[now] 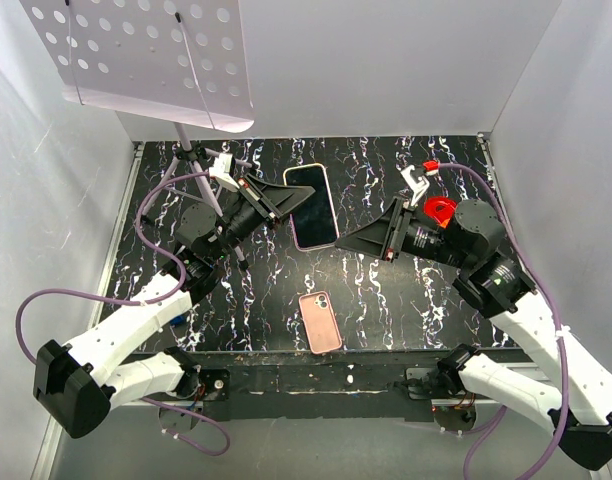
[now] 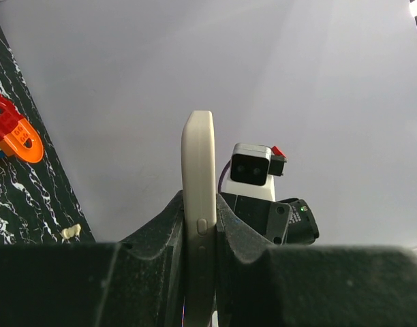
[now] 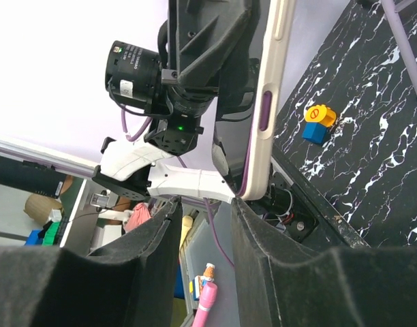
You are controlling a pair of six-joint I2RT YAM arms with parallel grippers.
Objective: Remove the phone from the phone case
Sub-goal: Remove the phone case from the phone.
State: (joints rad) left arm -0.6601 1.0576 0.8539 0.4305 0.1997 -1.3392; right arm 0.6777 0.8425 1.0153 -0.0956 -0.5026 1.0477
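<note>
The phone [image 1: 312, 205], dark screen up, sits in a cream phone case whose rim shows all round it. It hangs above the black marbled table [image 1: 386, 300]. My left gripper [image 1: 279, 200] is shut on its left long edge. In the left wrist view the case edge [image 2: 198, 157] stands upright between the pads [image 2: 169, 231]. My right gripper [image 1: 358, 239] is open at the phone's near right corner. In the right wrist view that cream corner [image 3: 253, 187] touches the tip of one finger [image 3: 256, 228], with nothing between the jaws of the right gripper [image 3: 205, 204].
A pink phone-shaped thing [image 1: 320, 322] with a camera cutout lies flat near the table's front edge. A perforated plate [image 1: 146, 60] on a tripod stand [image 1: 191, 150] rises at the back left. A red-orange toy [image 1: 439, 210] and a yellow-blue block [image 3: 317, 122] lie on the table. White walls enclose three sides.
</note>
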